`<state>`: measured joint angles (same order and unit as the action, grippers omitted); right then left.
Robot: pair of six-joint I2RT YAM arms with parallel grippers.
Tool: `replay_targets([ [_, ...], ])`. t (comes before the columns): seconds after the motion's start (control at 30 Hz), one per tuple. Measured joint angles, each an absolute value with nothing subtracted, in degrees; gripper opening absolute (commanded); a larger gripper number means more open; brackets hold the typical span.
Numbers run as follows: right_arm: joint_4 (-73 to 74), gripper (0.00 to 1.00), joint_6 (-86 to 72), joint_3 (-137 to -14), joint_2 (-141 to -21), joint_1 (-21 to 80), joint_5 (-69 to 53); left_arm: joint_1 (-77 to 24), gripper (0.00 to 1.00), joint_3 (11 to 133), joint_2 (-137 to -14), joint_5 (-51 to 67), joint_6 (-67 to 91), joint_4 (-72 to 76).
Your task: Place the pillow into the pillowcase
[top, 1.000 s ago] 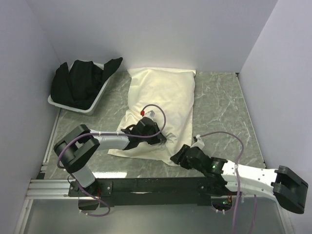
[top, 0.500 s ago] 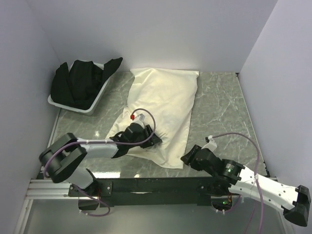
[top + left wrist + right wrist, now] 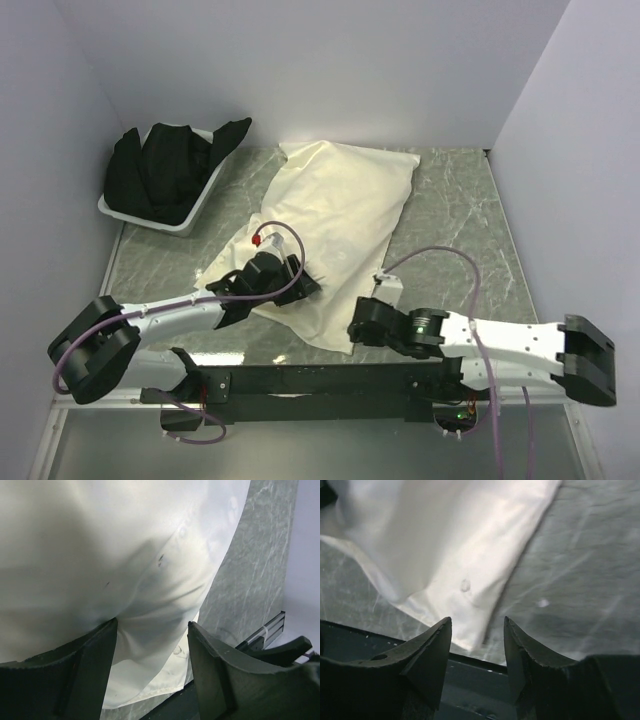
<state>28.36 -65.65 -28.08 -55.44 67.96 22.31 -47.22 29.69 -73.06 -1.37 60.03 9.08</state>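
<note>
You have a thin, wrinkled, plain cream cloth pillowcase [image 3: 345,215] on a grey-green marbled tabletop [image 3: 450,215] veined in pale white. In the left wrist view a few faint dark specks mark the cream cloth. The bundled black cloth [image 3: 165,170] sits in a white rectangular plastic tray [image 3: 140,218], and the right arm's thin looping cable [image 3: 437,249] is purple.
</note>
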Motion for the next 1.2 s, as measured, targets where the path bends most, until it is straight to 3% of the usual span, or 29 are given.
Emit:
replay_targets([
  [0.27,25.15,0.54,-67.57,-31.14,-67.99,74.04,23.57,-47.20,0.65,31.44,-73.06,-1.45,59.18,6.07],
  [0.4,25.32,0.47,-68.31,-31.48,-71.48,75.70,24.45,-47.18,0.65,32.42,-73.63,-1.45,59.05,4.99],
  [0.43,25.36,0.42,-68.40,-31.81,-72.64,75.94,24.82,-47.18,0.65,32.67,-73.80,-1.45,58.96,4.75],
  [0.57,25.23,0.00,-69.04,-31.90,-73.08,76.27,24.80,-47.09,0.65,33.52,-73.89,-1.45,58.15,3.44],
  [0.7,25.54,0.00,-71.09,-27.79,-66.78,76.36,24.43,-46.26,0.66,34.17,-74.11,-1.30,57.49,2.55],
  [0.87,28.60,0.00,-74.22,-21.93,-49.78,76.38,24.45,-44.88,0.66,34.85,-74.13,-0.71,56.36,1.74],
  [0.97,28.91,0.00,-75.42,-19.88,-43.86,76.38,24.34,-44.42,0.71,35.33,-74.13,-0.16,55.72,0.91],
  [1.2,21.43,0.00,-74.74,-15.75,-48.01,77.89,20.88,-44.27,0.86,36.77,-72.25,0.67,53.78,-2.17],
])
